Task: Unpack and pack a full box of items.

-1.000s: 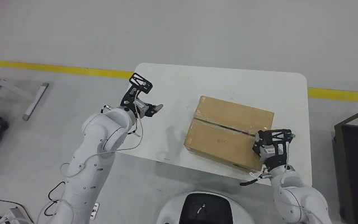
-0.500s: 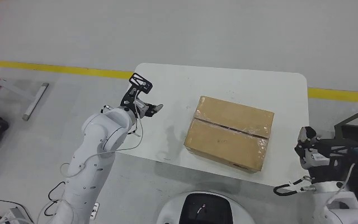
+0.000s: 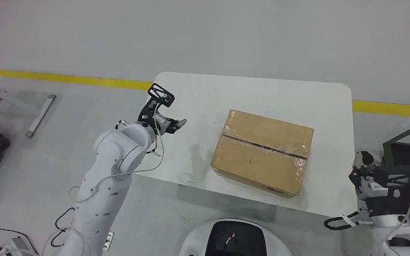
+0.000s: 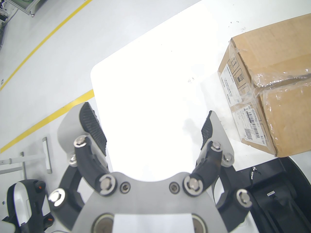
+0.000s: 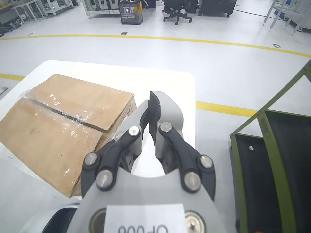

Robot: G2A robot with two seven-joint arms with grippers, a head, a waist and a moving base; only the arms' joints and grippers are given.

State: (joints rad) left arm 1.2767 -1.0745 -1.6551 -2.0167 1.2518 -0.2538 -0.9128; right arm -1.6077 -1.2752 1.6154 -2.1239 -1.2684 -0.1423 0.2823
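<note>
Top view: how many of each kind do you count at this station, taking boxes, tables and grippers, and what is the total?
Cardboard box: 1
Table: 1
Grippers: 2 (left gripper, right gripper)
Total: 4

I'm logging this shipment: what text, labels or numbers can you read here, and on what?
End labels and barcode on the cardboard box: too small to read.
Sticker on the right gripper body: upside down, cut off by the picture's edge, not readable.
</note>
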